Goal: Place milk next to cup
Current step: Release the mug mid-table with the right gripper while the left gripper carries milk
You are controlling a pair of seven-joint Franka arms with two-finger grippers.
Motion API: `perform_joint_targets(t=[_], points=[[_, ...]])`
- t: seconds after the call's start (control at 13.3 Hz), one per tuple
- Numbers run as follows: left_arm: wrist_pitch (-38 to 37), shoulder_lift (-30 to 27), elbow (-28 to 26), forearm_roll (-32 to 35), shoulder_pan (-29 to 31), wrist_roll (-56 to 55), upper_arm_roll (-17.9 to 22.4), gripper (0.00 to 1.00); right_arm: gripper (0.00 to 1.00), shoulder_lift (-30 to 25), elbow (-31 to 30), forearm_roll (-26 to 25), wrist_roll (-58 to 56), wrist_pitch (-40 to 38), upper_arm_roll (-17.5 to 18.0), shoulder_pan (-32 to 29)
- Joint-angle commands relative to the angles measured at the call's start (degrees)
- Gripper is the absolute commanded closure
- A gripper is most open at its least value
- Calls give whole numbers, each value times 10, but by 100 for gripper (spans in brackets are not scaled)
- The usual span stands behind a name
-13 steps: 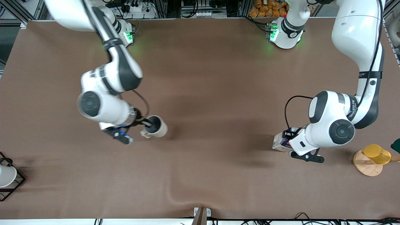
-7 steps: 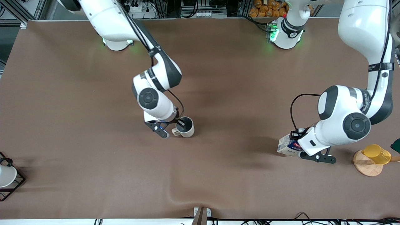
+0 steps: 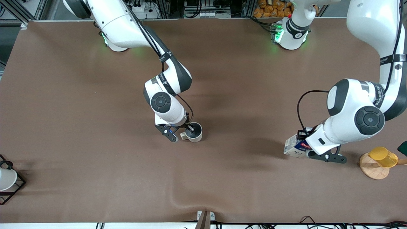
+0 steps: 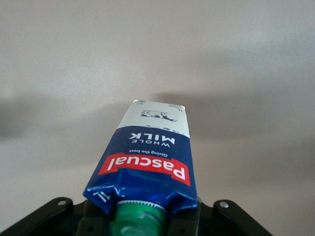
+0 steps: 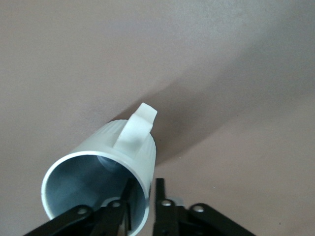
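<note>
The beige-white cup [image 3: 194, 132] stands on the middle of the table. My right gripper [image 3: 188, 127] is opening at its rim, one finger inside and one outside, as the right wrist view shows [image 5: 145, 194]; the cup [image 5: 113, 157] has a grey interior and a loop handle. The milk [image 3: 296, 146], a dark blue carton with a red band and pale base, is tilted over the table toward the left arm's end. My left gripper [image 3: 306, 137] is shut on its top by the green cap. In the left wrist view the milk [image 4: 150, 160] fills the middle, held by the left gripper [image 4: 140, 216].
A yellow cup on a round wooden base [image 3: 378, 160] stands near the milk at the left arm's end. A white cup in a black wire rack [image 3: 8, 181] sits at the right arm's end, near the front edge.
My right gripper has carried the cup from the right arm's end toward the table's middle. My left gripper has shifted the milk slightly, keeping hold of it.
</note>
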Motion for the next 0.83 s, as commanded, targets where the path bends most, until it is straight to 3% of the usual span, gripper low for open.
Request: perform_joint_targets(t=[0.0, 0.15, 0.3, 0.53, 0.75], points=[[-21, -20, -10, -6, -8, -21, -1, 100, 0, -9, 46, -4, 2, -66, -9, -11], [-40, -21, -10, -6, -22, -61, -16, 100, 0, -11, 107, -4, -13, -179, -9, -48], [-76, -35, -10, -6, -21, -93, -52, 100, 0, -33, 126, -4, -108, -265, -11, -93], [-104, -50, -8, -18, -21, -190, -114, 100, 0, -82, 121, -13, -258, -312, -11, -186], [-107, -48, -9, -24, -41, -305, -169, 100, 0, -94, 120, -55, -464, -340, -11, -265]])
